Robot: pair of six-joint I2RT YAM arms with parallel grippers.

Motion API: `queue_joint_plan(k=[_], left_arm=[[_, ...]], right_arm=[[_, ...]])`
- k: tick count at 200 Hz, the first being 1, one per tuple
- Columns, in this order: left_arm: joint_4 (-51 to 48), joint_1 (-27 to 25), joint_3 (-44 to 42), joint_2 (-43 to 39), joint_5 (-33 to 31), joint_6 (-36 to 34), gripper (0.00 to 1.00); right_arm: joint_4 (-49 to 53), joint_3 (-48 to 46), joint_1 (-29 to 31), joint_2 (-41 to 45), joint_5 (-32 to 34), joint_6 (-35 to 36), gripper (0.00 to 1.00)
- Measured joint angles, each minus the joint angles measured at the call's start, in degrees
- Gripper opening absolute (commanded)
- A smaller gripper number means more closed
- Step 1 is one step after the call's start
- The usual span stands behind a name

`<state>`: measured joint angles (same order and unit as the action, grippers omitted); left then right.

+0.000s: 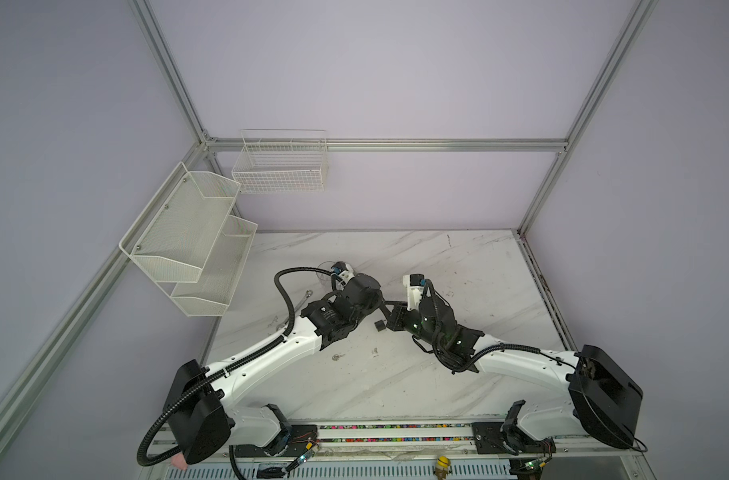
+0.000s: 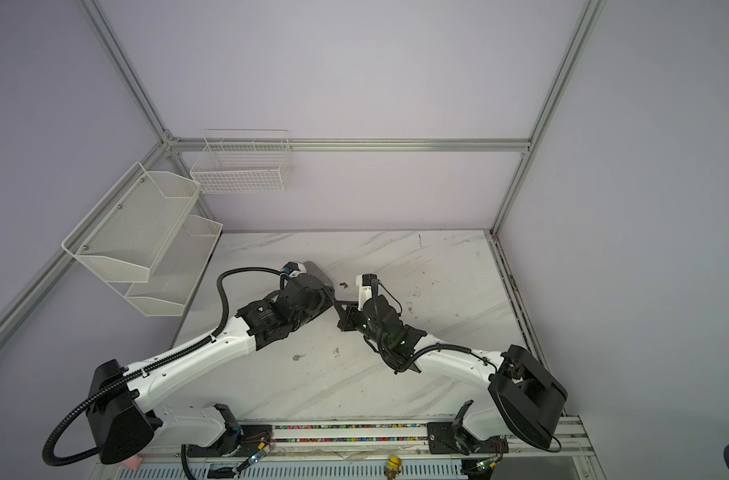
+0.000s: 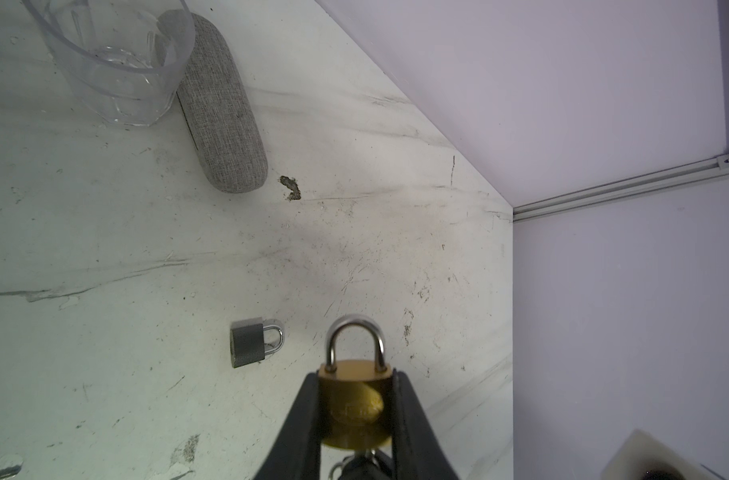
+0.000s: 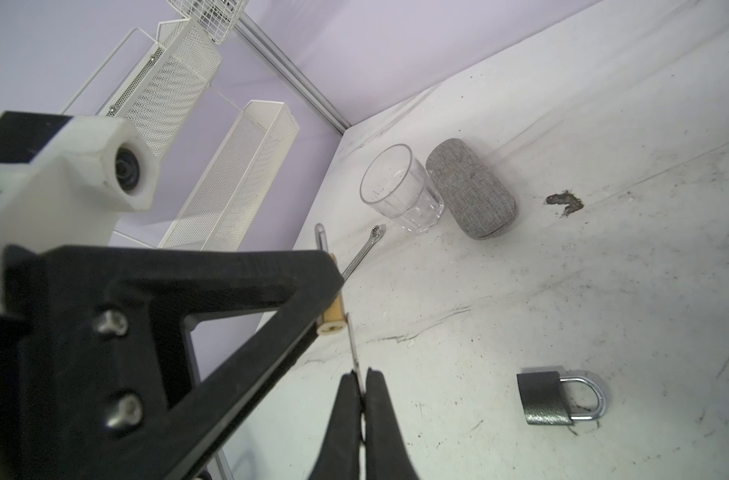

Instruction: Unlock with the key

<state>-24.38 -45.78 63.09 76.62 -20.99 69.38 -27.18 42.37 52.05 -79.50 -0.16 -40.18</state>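
Left claw (image 3: pixel 356 376) clamps the brass padlock (image 3: pixel 354 407) by its sides, above the middle of the surface (image 3: pixel 105 332). Right claw (image 4: pixel 360 384), pressed together, pinches the key (image 4: pixel 352 347), whose blade reaches the padlock's base. A grey padlock (image 4: pixel 541 399) lies nearby.

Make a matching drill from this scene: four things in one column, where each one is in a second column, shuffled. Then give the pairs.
Things
1. brass padlock
2. grey padlock
3. key
4. glass

Places
A. upright beside the case
B. gripped in the left hand
C. lying on the table
D. pinched in the right hand

Pairs: 1-B, 2-C, 3-D, 4-A
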Motion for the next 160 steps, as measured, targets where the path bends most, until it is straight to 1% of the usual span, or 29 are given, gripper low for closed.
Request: queue_joint_plan(k=[160], left_arm=[[-0.1,0.0,0.0,0.6,-0.9,0.0,0.00]], right_arm=[[0.0,0.0,0.0,-1.1,-1.1,-0.3,0.00]])
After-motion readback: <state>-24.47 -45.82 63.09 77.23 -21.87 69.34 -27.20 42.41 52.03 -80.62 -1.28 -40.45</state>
